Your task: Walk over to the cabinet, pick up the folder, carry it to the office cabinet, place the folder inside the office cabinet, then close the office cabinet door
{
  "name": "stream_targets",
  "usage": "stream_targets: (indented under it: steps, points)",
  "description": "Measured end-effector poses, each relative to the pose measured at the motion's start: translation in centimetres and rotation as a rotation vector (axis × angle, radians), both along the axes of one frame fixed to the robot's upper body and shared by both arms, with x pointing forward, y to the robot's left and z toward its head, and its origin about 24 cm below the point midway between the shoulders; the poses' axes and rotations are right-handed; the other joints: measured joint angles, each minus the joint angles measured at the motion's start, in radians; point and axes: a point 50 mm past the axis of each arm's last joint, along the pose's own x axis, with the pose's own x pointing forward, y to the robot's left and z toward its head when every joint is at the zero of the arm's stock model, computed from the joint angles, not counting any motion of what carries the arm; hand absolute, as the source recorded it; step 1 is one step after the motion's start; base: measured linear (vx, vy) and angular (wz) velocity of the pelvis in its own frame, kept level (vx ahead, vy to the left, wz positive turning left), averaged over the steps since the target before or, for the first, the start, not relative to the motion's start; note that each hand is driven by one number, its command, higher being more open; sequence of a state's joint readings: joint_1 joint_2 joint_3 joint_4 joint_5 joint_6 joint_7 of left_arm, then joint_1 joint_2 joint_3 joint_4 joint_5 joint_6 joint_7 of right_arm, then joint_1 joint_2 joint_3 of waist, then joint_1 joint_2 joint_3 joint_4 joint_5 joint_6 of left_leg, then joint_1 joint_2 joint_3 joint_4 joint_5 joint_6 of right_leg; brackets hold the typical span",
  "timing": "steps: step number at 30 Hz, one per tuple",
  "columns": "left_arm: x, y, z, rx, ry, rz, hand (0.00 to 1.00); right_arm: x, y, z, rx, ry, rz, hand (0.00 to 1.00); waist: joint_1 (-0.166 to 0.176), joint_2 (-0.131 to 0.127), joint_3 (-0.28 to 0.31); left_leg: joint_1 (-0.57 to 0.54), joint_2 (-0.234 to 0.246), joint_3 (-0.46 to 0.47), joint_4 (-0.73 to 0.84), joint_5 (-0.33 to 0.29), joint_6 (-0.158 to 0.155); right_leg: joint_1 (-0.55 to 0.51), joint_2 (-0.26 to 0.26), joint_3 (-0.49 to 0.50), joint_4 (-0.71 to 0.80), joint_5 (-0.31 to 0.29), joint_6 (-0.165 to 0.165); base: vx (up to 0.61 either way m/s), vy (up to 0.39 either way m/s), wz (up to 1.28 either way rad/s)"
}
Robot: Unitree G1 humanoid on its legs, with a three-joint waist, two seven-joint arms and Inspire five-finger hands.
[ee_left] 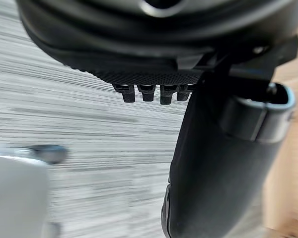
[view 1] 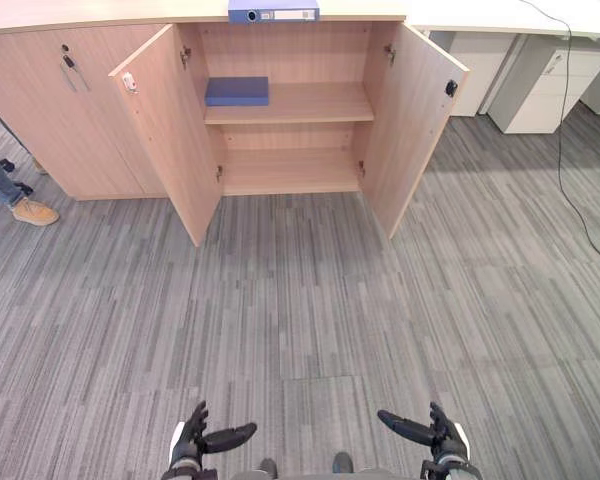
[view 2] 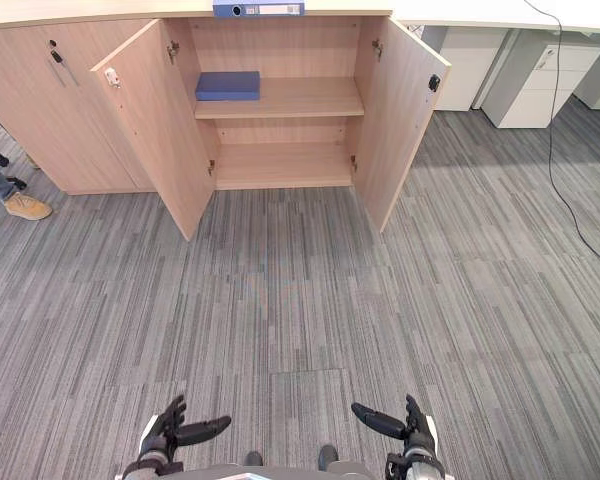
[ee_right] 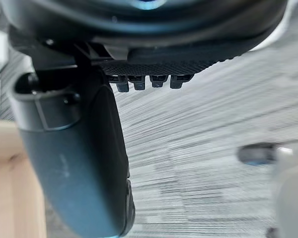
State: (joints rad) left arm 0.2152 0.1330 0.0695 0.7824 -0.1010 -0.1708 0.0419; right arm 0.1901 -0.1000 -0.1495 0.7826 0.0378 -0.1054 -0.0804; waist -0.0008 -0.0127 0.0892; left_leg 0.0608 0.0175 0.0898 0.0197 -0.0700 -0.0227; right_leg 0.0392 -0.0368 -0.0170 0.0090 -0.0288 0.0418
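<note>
A blue binder folder (view 1: 273, 12) lies on top of the wooden cabinet (view 1: 310, 102) far ahead. Both cabinet doors stand open, the left door (view 1: 170, 130) and the right door (view 1: 410, 120) swung toward me. A second flat blue folder (view 1: 237, 91) rests on the middle shelf at its left end; the bottom shelf is bare. My left hand (view 1: 195, 438) and right hand (view 1: 435, 435) hang low at the near edge, well short of the cabinet, fingers straight, thumbs pointing inward, holding nothing. The left wrist view shows the left thumb (ee_left: 213, 163) over carpet, and the right wrist view the right thumb (ee_right: 74, 158).
Grey striped carpet (view 1: 300, 300) stretches between me and the cabinet. A closed cabinet section with keys (view 1: 50, 110) stands at left, where a person's shoe (view 1: 35, 212) shows. White drawer units (view 1: 540, 85) stand at the back right, with a black cable (view 1: 560, 150) hanging there.
</note>
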Motion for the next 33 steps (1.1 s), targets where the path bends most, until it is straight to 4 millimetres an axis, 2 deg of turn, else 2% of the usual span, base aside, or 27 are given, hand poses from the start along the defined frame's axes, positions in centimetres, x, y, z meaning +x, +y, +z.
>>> stream_targets:
  steps: [4,10,13,14,16,18,19,20,21,22,23,25,26,27,28,29,30,31,32,33]
  points:
    - [1.0,0.3,0.8,0.009,-0.06,0.003,1.0,1.5,0.1,0.6,-0.035,-0.033,0.071,1.0,-0.006,-0.001,0.019,0.019,-0.004,0.002,-0.013,-0.007,-0.003,0.013,-0.005,-0.006,-0.001,0.0,0.001,0.07,0.039,0.01]
    - [0.8,0.3,1.0,0.008,-0.074,0.004,1.0,1.7,-0.3,0.8,-0.055,-0.039,0.087,1.0,-0.009,0.006,0.032,0.015,-0.012,0.002,-0.011,-0.02,0.0,0.012,-0.014,-0.012,-0.003,-0.001,0.003,0.01,0.004,0.01]
    - [0.9,0.6,1.3,0.013,-0.09,0.021,1.0,2.6,-0.5,1.2,-0.065,-0.063,0.092,1.0,-0.002,0.006,0.038,-0.032,-0.016,0.01,0.051,-0.066,0.019,-0.007,-0.02,-0.007,-0.01,-0.008,0.014,-0.04,0.008,-0.12]
    - [1.0,0.6,1.4,0.011,-0.1,0.036,1.0,3.0,-0.6,1.4,-0.07,-0.072,0.095,1.0,0.002,0.007,0.046,-0.065,-0.017,0.02,0.107,-0.098,0.027,-0.018,-0.024,-0.002,-0.008,-0.016,0.024,-0.07,0.021,-0.22]
    - [1.1,0.3,1.5,-0.009,-0.116,0.059,1.0,3.3,-1.2,1.6,-0.086,-0.079,0.094,1.0,0.008,0.023,0.057,-0.116,-0.014,0.031,0.181,-0.152,0.04,-0.049,-0.027,0.002,0.025,-0.043,0.04,-0.06,0.047,-0.11]
    - [1.2,0.1,1.7,-0.02,-0.132,0.07,1.0,3.1,-1.8,1.7,-0.096,-0.072,0.068,1.0,0.006,0.026,0.062,-0.159,-0.025,0.029,0.257,-0.208,0.058,-0.124,-0.051,-0.013,0.182,-0.147,0.078,0.05,0.08,0.18]
    - [1.2,0.1,1.7,-0.02,-0.133,0.071,1.0,2.9,-1.9,1.7,-0.095,-0.069,0.058,1.0,0.006,0.025,0.066,-0.159,-0.031,0.02,0.264,-0.22,0.066,-0.143,-0.062,-0.017,0.237,-0.161,0.083,0.09,0.067,0.18]
    - [1.1,0.1,1.6,-0.02,-0.126,0.076,1.0,2.9,-2.1,1.6,-0.094,-0.067,0.046,1.0,0.005,0.024,0.07,-0.151,-0.039,0.013,0.265,-0.233,0.078,-0.19,-0.073,-0.03,0.351,-0.178,0.083,0.15,0.104,0.14]
    - [1.1,0.3,1.7,-0.016,-0.127,0.081,1.0,2.9,-2.0,1.6,-0.087,-0.07,0.04,1.0,0.001,0.033,0.084,-0.125,-0.038,-0.002,0.259,-0.236,0.1,-0.285,-0.08,-0.067,0.553,-0.198,0.085,0.18,0.106,0.23]
    - [1.2,0.6,1.8,-0.006,-0.125,0.076,1.0,2.8,-1.7,1.5,-0.072,-0.066,0.032,1.0,-0.007,0.034,0.1,-0.093,-0.036,-0.017,0.25,-0.243,0.11,-0.317,-0.084,-0.092,0.612,-0.226,0.06,0.29,0.107,0.3]
    - [1.3,1.0,1.9,0.008,-0.122,0.073,1.0,2.7,-1.5,1.4,-0.064,-0.063,0.041,1.0,-0.009,0.04,0.119,-0.046,-0.03,-0.026,0.222,-0.247,0.105,-0.343,-0.082,-0.126,0.598,-0.239,0.038,0.26,0.037,0.27]
    - [1.7,1.4,2.1,0.028,-0.132,0.077,1.0,2.9,-1.2,1.4,-0.062,-0.064,0.057,1.0,-0.023,0.044,0.129,0.011,-0.011,-0.051,0.182,-0.253,0.094,-0.396,-0.054,-0.16,0.517,-0.233,0.025,0.52,-0.012,0.42]
    - [2.7,1.5,2.5,0.028,-0.159,0.078,1.0,2.9,-1.2,1.4,-0.063,-0.065,0.06,1.0,-0.037,0.061,0.142,0.042,0.016,-0.081,0.147,-0.255,0.088,-0.441,-0.022,-0.181,0.447,-0.208,0.008,0.59,-0.059,0.65]
    - [3.3,1.3,2.6,0.023,-0.175,0.077,1.0,3.0,-1.2,1.4,-0.065,-0.068,0.061,1.0,-0.042,0.067,0.147,0.059,0.035,-0.095,0.124,-0.254,0.084,-0.464,-0.004,-0.189,0.404,-0.179,0.0,0.54,-0.092,0.74]
    - [4.3,1.2,3.0,0.017,-0.204,0.073,1.0,3.1,-1.3,1.5,-0.068,-0.07,0.062,1.0,-0.047,0.085,0.159,0.089,0.067,-0.112,0.092,-0.254,0.059,-0.503,0.031,-0.195,0.288,-0.088,-0.011,0.46,-0.082,0.59]
    - [4.6,1.0,3.1,0.016,-0.212,0.065,1.0,2.9,-1.3,1.5,-0.069,-0.068,0.065,1.0,-0.048,0.079,0.157,0.111,0.073,-0.113,0.084,-0.261,0.031,-0.517,0.046,-0.19,0.193,-0.001,-0.018,0.62,-0.12,0.65]
    - [4.6,1.0,3.1,0.015,-0.211,0.062,1.0,2.2,-1.3,1.4,-0.071,-0.056,0.068,1.0,-0.055,0.064,0.152,0.156,0.072,-0.114,0.091,-0.291,-0.02,-0.519,0.042,-0.176,0.119,0.155,-0.056,0.8,-0.187,0.46]
    - [4.8,0.0,2.8,-0.017,-0.209,0.07,1.0,3.4,-1.6,1.8,-0.083,-0.08,0.076,1.0,-0.07,0.112,0.166,0.157,0.12,-0.116,0.166,-0.289,-0.072,-0.525,0.068,-0.201,0.231,0.195,-0.1,0.93,-0.247,0.42]
    - [5.2,-0.2,2.9,-0.022,-0.217,0.058,1.0,4.1,-1.2,2.2,-0.077,-0.107,0.082,1.0,-0.076,0.099,0.174,0.123,0.112,-0.104,0.267,-0.239,-0.149,-0.522,0.055,-0.201,0.287,0.124,-0.101,0.79,-0.254,0.21]
    - [5.1,-0.4,2.8,-0.03,-0.215,0.061,1.0,4.2,-1.0,2.3,-0.073,-0.114,0.09,1.0,-0.074,0.098,0.175,0.1,0.113,-0.098,0.35,-0.192,-0.153,-0.505,0.054,-0.202,0.307,0.089,-0.104,0.4,-0.145,0.15]
